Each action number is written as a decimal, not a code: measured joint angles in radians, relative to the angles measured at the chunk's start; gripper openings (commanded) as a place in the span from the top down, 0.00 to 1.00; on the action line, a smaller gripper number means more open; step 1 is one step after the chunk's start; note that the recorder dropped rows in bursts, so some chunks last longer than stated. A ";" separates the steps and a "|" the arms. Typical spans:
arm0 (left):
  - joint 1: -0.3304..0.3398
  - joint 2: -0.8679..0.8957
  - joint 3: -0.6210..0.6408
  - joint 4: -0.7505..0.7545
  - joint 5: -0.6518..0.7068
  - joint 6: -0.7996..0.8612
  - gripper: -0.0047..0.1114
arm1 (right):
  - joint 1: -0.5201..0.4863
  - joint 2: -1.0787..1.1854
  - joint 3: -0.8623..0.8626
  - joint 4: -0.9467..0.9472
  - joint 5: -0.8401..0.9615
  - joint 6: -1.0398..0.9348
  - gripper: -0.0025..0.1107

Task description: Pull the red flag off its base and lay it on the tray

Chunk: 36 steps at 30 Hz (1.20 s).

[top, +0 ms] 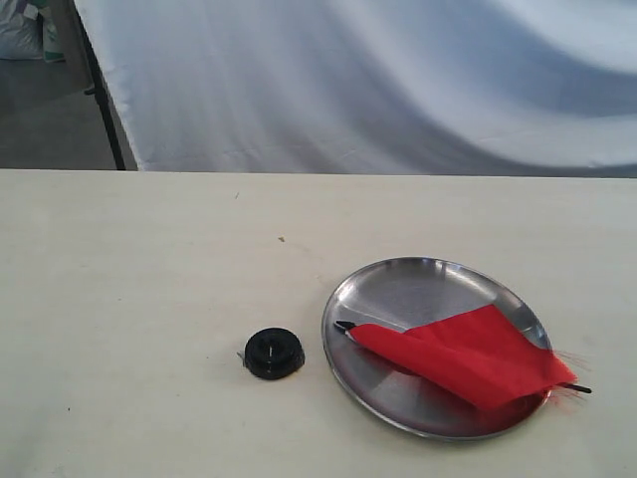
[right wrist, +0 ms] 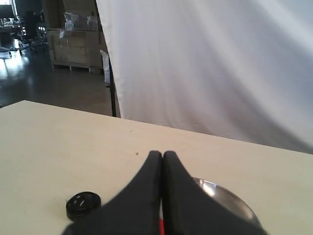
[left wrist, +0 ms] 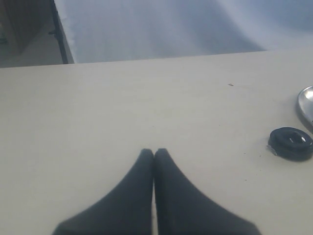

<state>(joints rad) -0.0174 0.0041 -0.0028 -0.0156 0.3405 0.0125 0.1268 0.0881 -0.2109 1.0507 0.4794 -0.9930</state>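
Observation:
The red flag [top: 468, 355] lies flat across the round steel tray [top: 398, 284], its black stick tip pointing left and its frayed edge hanging over the right rim. The small black base [top: 273, 353] sits alone on the table, left of the tray. Neither gripper shows in the exterior view. In the left wrist view my left gripper [left wrist: 154, 152] is shut and empty, above bare table, with the base [left wrist: 291, 143] and a sliver of the tray [left wrist: 306, 105] off to one side. My right gripper [right wrist: 162, 155] is shut and empty above the tray [right wrist: 230, 198]; the base [right wrist: 83, 204] lies beside it.
The pale table [top: 149, 279] stretches wide around the tray and base. A white cloth backdrop [top: 378, 80] hangs behind the far table edge, with a black stand leg [top: 105, 110] at the far left.

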 measured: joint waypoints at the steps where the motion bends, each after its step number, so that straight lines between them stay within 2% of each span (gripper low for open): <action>1: 0.000 0.000 0.000 0.000 0.000 0.000 0.96 | 0.000 0.000 0.000 -0.034 0.000 0.000 0.98; 3: 0.000 0.000 0.000 0.000 0.000 0.000 0.96 | 0.000 0.000 0.000 -0.169 0.002 0.000 0.98; 7: 0.000 0.000 0.000 0.000 0.000 0.000 0.96 | 0.000 0.000 0.000 -0.575 0.013 0.000 0.98; 10: 0.000 0.000 0.000 0.000 0.000 0.000 0.96 | 0.000 0.000 0.000 -0.750 0.017 0.000 0.98; 12: 0.000 0.000 0.000 0.000 0.000 0.000 0.96 | 0.000 0.000 0.000 -0.790 0.019 0.000 0.98; 24: 0.000 0.000 0.000 0.000 0.000 0.000 0.96 | 0.000 -0.002 0.000 -0.763 0.004 0.027 0.98; 26: 0.000 0.000 0.000 0.000 0.000 0.000 0.96 | 0.000 -0.015 0.006 -0.734 -0.055 0.029 0.98; 31: 0.000 0.000 0.000 0.000 0.000 0.000 0.96 | 0.000 -0.053 0.073 -0.604 -0.330 0.034 0.98; 36: 0.000 0.000 0.000 0.000 0.000 0.000 0.96 | 0.000 -0.082 0.134 -0.476 -0.374 0.034 0.98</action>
<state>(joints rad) -0.0174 0.0041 -0.0028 -0.0156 0.3405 0.0125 0.1268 0.0063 -0.0769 0.5750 0.1054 -0.9595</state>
